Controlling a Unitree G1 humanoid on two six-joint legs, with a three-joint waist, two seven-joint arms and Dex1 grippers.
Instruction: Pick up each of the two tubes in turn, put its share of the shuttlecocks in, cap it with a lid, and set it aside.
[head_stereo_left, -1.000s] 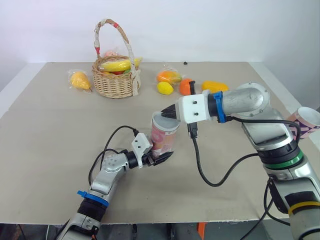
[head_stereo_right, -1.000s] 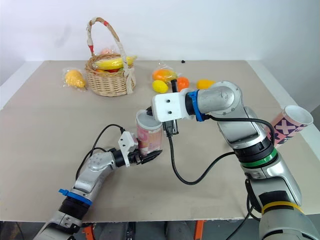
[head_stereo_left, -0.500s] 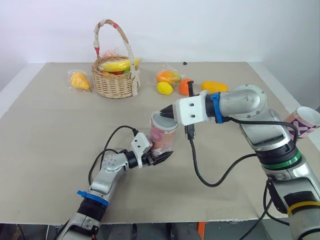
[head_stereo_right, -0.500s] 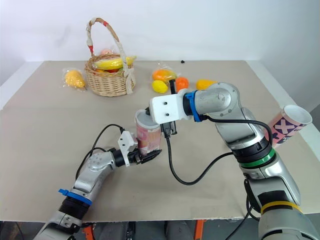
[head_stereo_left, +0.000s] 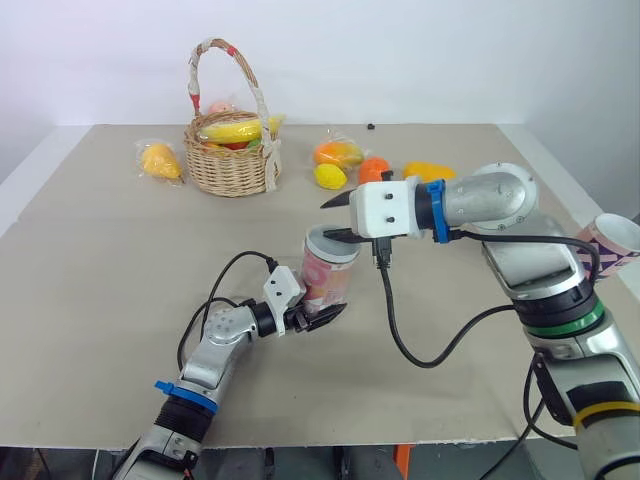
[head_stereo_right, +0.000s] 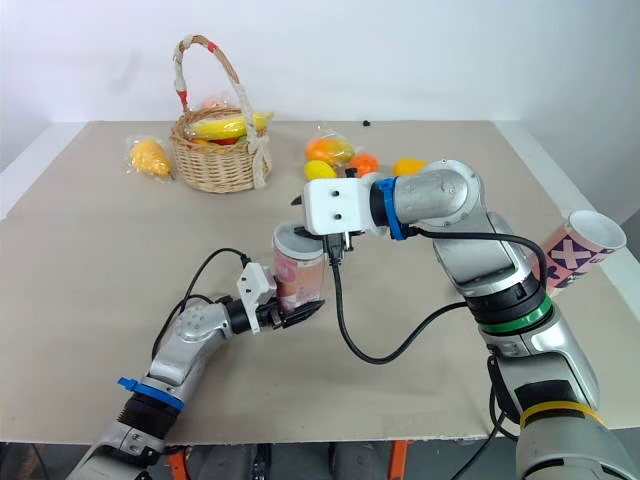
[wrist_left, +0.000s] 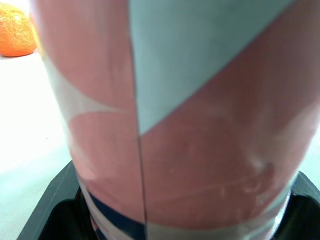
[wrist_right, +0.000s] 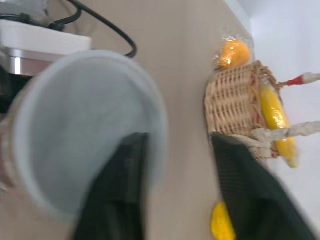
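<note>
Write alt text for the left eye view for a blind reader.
The left pincer grips a pink tube near its base; the open right pincer hovers at its top. A fruit basket sits behind on the table.

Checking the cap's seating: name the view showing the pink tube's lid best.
Right wrist view: the lid faces the camera, nearly all its rim visible, one finger of the open right pincer across it. The eye views show it obliquely atop the tube; the left wrist view shows the tube's wall.

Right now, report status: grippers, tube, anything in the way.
Left gripper shut on tube. Right gripper open, over lid. Lid sits on tube. Cable hangs beside tube.
</note>
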